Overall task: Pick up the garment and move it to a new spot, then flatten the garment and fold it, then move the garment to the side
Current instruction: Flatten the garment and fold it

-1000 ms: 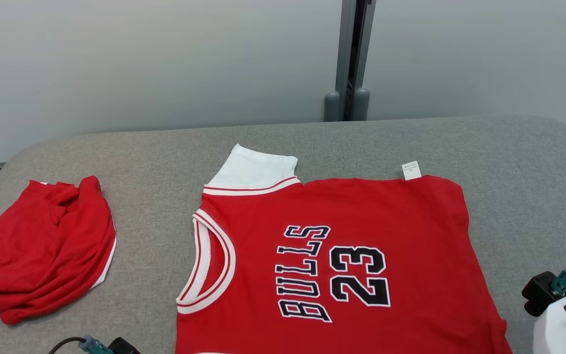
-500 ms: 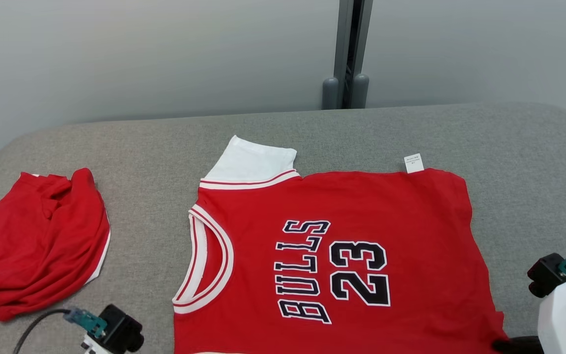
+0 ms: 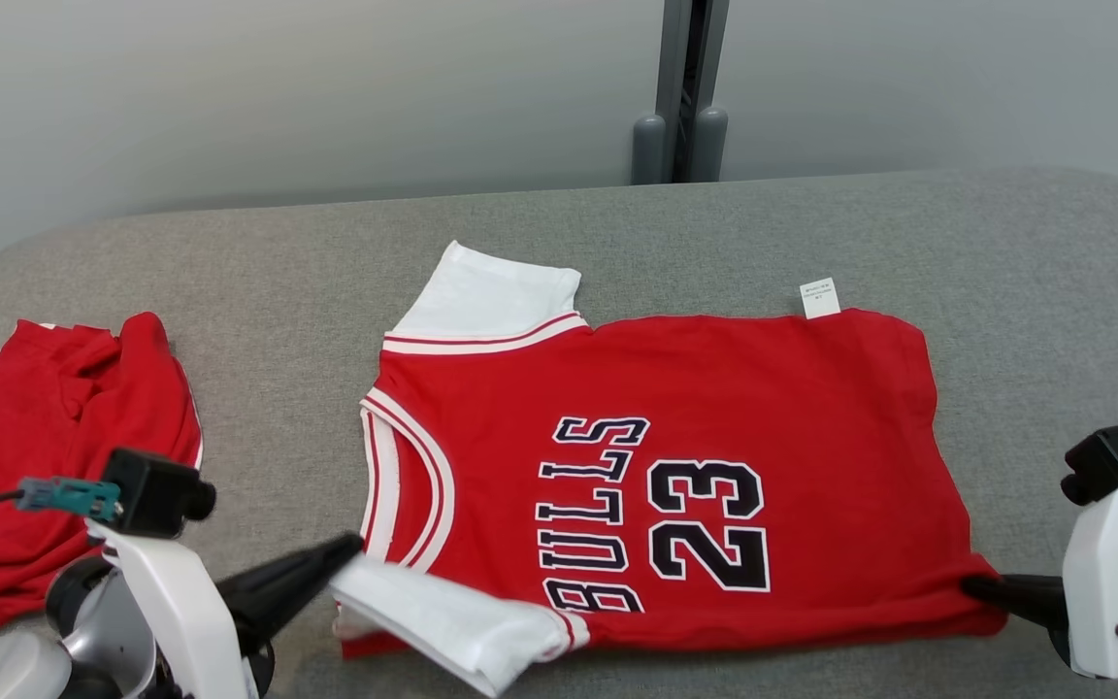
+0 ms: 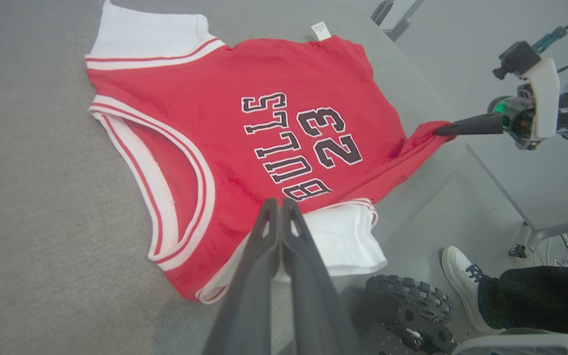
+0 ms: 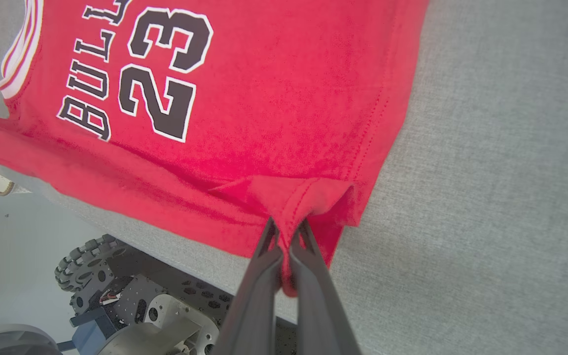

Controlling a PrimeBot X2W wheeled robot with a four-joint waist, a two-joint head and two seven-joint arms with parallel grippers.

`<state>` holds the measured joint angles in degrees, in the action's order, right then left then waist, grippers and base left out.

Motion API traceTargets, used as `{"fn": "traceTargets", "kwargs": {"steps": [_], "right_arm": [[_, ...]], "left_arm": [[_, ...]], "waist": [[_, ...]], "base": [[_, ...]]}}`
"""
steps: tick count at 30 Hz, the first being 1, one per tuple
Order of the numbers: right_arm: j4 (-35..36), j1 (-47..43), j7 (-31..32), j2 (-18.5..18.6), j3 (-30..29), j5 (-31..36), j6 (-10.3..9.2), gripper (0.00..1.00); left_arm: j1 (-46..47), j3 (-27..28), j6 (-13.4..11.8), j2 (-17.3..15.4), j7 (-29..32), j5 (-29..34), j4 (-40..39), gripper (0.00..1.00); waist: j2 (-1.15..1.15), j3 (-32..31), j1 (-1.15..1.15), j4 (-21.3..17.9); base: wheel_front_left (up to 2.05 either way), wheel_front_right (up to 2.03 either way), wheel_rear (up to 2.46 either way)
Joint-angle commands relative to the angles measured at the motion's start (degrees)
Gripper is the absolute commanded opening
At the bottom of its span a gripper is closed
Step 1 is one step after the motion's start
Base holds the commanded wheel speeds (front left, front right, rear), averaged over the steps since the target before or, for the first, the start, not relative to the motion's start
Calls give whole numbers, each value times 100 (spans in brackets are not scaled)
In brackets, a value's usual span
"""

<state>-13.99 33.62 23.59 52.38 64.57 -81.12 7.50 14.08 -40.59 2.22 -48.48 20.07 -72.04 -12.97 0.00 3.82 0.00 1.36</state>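
On a grey fabric-covered table [image 3: 811, 223], a red jersey [image 3: 734, 388] spread face up. Neck hole to the robot's left, hem to the right, black "BULLS 23" lettering reading sideways. Far white sleeve flat on the table. Small white label [image 3: 819, 297] poking out at the far edge. Near edge lifted a little and stretched between the two tools.

Left tool [image 3: 355, 549] at the near shoulder, fingers pressed together, pinching the near white sleeve itself and holding it up off the table. Right tool [image 3: 967, 585] at the near hem corner, fingers closed narrowly on a bunched fold of red cloth, plainest from the right wrist.

Well apart on the table's left side, a second red garment [image 3: 64, 437] in a crumpled heap, partly behind the left arm.

Below the table edge in the left wrist view, a knobbly black wheel [image 4: 407, 305] and, beside it, a person's white shoe [image 4: 461, 276] with a dark trouser leg.
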Motion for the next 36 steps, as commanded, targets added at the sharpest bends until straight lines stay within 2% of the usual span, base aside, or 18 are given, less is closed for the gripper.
{"fn": "traceTargets", "kwargs": {"steps": [1,8,22,36], "right_arm": [[-60,71,-72,-58,-47,-14,-2,0],[-257,142,-375,-327,-104,220,-2,0],[-637,391,-967,-765,-106,531,-2,0],[-1005,542,-1295,-895,-45,606,-3,0]], "left_arm": [[107,62,-89,92,-145,88,155,0],[355,2,-160,519,-506,502,710,0],[934,-217,-122,1245,-932,1128,1920,0],[1288,-360,128,1555,-1268,1466,2866,0]], "waist": [[0,12,0,-11],[0,86,0,-19],[0,434,0,-67],[0,707,0,-102]], "base": [[0,0,0],[0,0,0],[0,0,0],[0,0,0]]}}
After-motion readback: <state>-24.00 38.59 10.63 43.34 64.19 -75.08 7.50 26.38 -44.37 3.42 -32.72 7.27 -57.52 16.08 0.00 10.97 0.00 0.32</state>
